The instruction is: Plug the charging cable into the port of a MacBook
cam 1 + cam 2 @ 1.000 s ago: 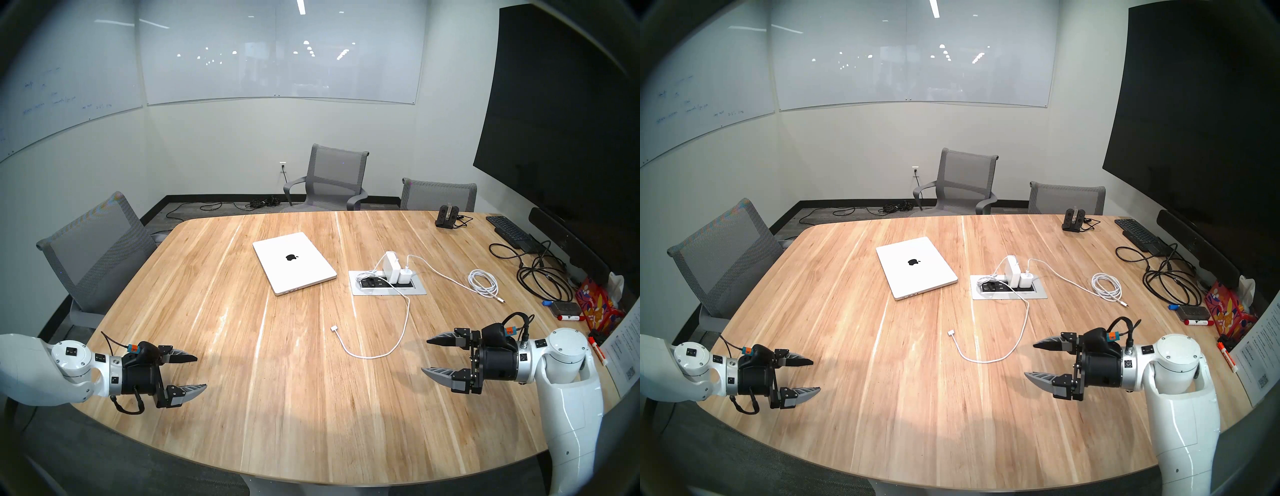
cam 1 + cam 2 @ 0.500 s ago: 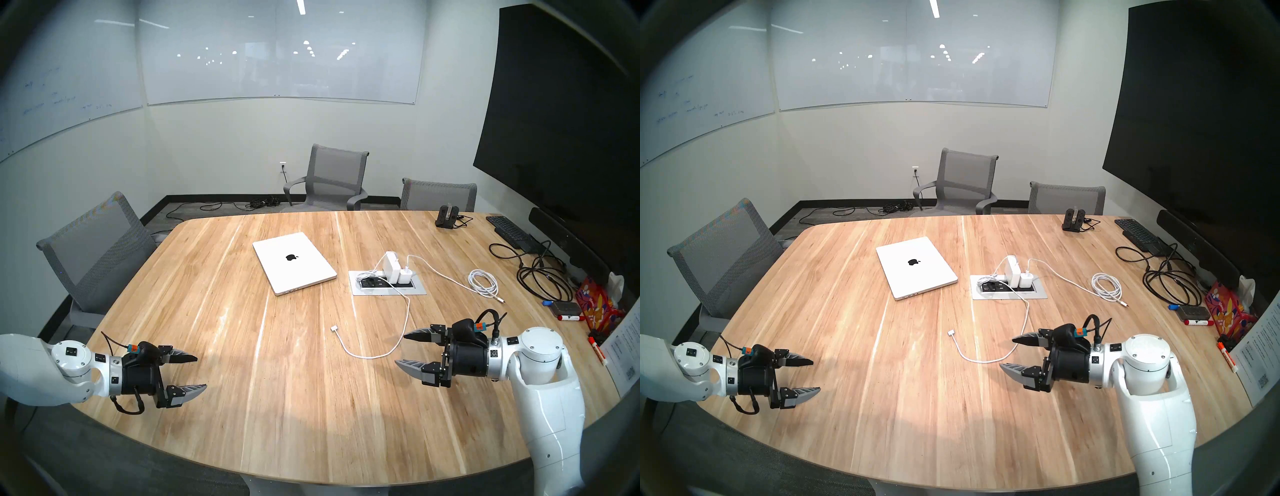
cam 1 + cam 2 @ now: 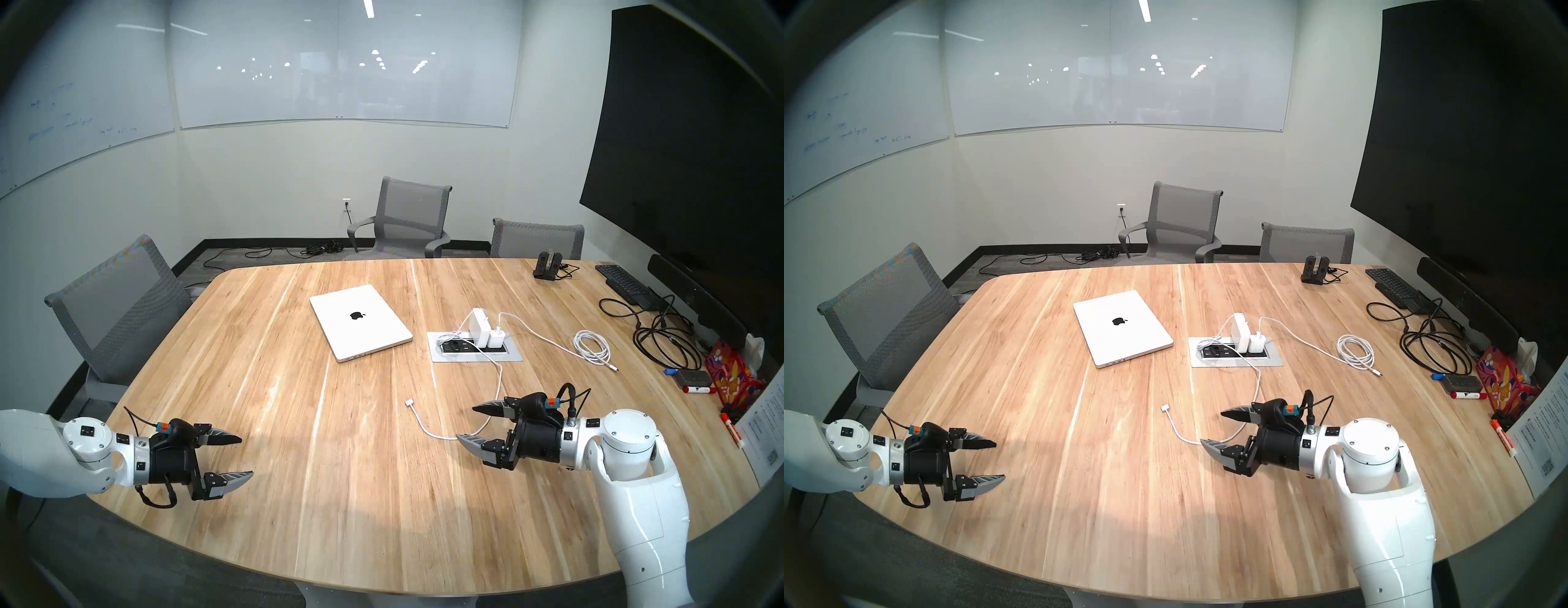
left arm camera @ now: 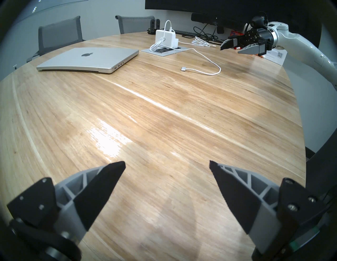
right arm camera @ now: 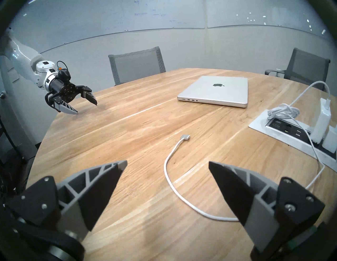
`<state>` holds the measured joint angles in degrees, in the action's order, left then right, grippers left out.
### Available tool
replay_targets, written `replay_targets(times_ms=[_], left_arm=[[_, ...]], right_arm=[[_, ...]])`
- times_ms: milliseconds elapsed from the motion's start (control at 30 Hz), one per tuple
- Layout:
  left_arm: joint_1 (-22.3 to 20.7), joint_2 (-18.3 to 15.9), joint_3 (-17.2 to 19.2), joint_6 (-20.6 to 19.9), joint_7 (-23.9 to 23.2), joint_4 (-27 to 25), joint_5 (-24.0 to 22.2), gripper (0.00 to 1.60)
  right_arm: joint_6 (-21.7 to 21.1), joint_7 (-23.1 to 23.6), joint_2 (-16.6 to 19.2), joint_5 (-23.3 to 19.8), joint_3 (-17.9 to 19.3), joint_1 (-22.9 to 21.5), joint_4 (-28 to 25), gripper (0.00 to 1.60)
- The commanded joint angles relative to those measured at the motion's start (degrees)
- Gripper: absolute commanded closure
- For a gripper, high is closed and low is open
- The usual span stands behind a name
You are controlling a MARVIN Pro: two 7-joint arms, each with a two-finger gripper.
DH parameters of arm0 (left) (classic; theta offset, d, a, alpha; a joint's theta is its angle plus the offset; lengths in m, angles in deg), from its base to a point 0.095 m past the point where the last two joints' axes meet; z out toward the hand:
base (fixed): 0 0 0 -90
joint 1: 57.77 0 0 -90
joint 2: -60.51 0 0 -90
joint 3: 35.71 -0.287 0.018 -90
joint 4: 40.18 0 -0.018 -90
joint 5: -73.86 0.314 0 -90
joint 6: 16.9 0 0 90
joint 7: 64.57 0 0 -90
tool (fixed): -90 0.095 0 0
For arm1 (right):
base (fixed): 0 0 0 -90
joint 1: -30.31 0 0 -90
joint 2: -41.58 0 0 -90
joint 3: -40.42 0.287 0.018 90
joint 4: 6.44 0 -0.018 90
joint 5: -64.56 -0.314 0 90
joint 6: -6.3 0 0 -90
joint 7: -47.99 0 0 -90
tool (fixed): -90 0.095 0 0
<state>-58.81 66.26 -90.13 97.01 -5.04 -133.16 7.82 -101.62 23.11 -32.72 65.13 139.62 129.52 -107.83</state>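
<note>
Both grippers' fingers are standing wide apart, holding nothing. Right gripper (image 3: 465, 423) is hovering over the charging cable (image 3: 449, 436) loop; MacBook (image 3: 360, 320) is lying closed mid-desk (image 3: 297, 488). Left gripper (image 3: 247, 456) is hanging near the desk's edge.

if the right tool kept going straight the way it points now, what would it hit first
Probably the charging cable: its loop lies on the table directly ahead of the open right tool, which tilts downward. Depth is uncertain, so it might touch bare wood beside the cord first.

MacBook (image 3: 360, 321) left of power box (image 3: 475, 347), charging cable (image 3: 456, 435) before both
</note>
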Motion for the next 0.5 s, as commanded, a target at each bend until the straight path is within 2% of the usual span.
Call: replay_targets(times_ms=[0, 467], left_arm=[[-0.31, 0.06, 0.31, 0.06, 0.03, 0.01, -0.02, 0.00], [-0.31, 0.05, 0.32, 0.06, 0.03, 0.01, -0.02, 0.00]], right_arm=[[0.33, -3.66, -2.87, 1.84, -1.87, 0.41, -1.65, 0.00], [-2.91, -8.81, -3.75, 9.15, -6.00, 0.28, -2.63, 0.00]])
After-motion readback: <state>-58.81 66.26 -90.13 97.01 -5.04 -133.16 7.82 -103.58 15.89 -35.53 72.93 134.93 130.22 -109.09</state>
